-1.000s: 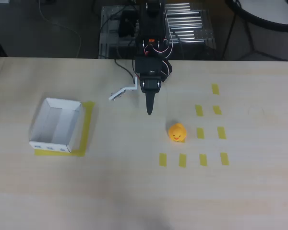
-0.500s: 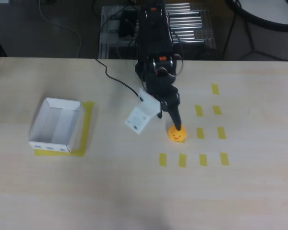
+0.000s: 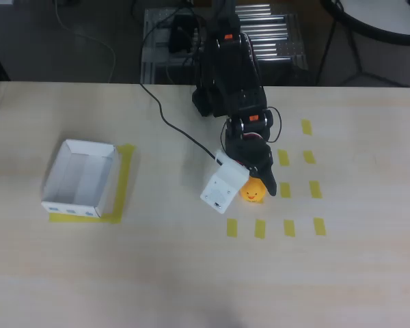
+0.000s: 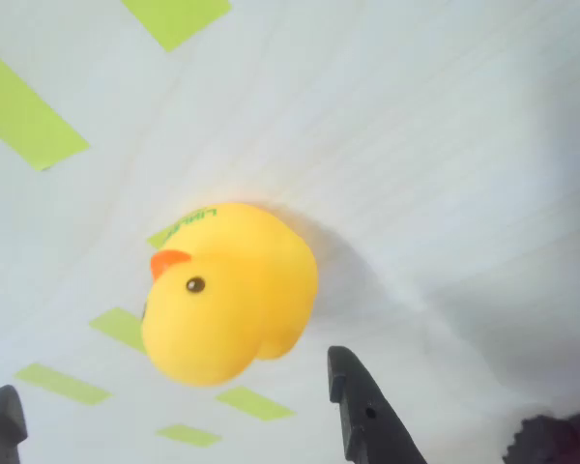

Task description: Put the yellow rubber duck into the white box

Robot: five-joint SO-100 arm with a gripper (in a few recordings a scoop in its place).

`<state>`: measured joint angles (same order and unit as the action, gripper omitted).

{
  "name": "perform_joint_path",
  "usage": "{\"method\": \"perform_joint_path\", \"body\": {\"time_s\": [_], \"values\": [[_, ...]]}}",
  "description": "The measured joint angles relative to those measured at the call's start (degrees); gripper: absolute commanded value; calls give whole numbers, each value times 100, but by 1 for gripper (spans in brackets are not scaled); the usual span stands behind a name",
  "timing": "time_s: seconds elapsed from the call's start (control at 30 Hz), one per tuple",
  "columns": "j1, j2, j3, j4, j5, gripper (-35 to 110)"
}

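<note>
Taped table (pale): pincer astride yellow rubber duck.

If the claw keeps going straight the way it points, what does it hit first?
The duck. In the wrist view it sits just ahead of the open claw, between the fingers' line. Depth is unclear; the table lies right behind it.
</note>
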<state>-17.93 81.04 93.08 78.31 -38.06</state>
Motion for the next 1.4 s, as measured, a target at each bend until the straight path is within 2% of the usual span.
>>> {"method": "perform_joint_path", "body": {"time_s": [0.17,0.23,0.37,0.4,0.93,1.03,1.13,1.27,1.4], "values": [[-88,-246,-53,-185,70,38],[-97,-360,-114,-237,70,32],[-97,-580,-290,-343,158,2],[-97,-615,-334,-352,202,0],[18,-439,-1380,123,1125,0],[545,536,-1380,70,1257,0],[1389,1811,-1274,-422,1310,0],[2953,3349,-694,-1362,1608,0],[4491,3797,-316,-1854,1661,0]]}}
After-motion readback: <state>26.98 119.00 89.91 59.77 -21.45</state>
